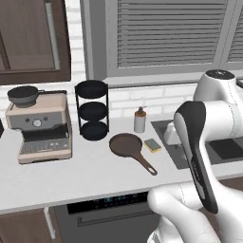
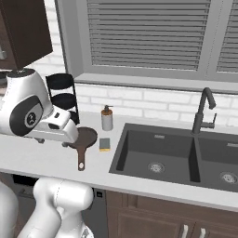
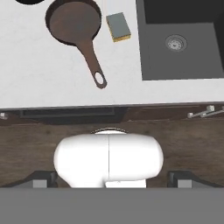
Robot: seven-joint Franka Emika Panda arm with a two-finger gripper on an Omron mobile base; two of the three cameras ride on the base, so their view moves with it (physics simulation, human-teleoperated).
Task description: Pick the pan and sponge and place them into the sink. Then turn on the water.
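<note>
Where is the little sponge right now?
The sponge lies flat on the white counter, between the pan and the sink, just in front of the soap bottle.

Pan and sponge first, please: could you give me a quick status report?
Gripper state unclear, holding nothing. Pan and sponge side by side on the counter, left of the sink. Soap bottle behind them; path looks open.

no legible text or labels, espresso machine [image 1: 42,126] dial maybe too blurry
</note>
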